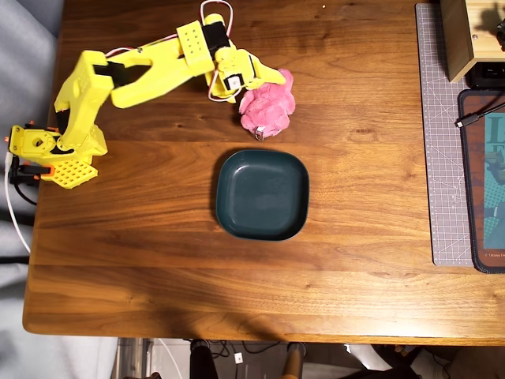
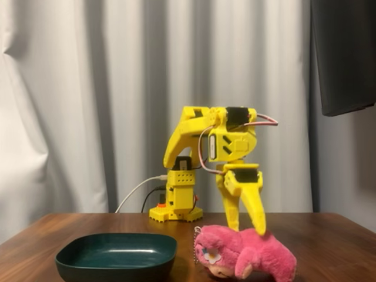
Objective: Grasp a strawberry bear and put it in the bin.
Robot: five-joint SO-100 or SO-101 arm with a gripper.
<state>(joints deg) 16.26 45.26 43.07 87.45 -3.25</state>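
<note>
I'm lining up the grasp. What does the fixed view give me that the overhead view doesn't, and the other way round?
Only the fixed view shows height: the gripper is open, its fingertips down at the strawberry bear's back, plus the bear's face and curtains behind. Only the overhead view shows table layout: the bear lies beyond the bin's upper edge, apart from it, with a cutting mat at the right. Both show the arm, the bear and the empty bin.
</note>
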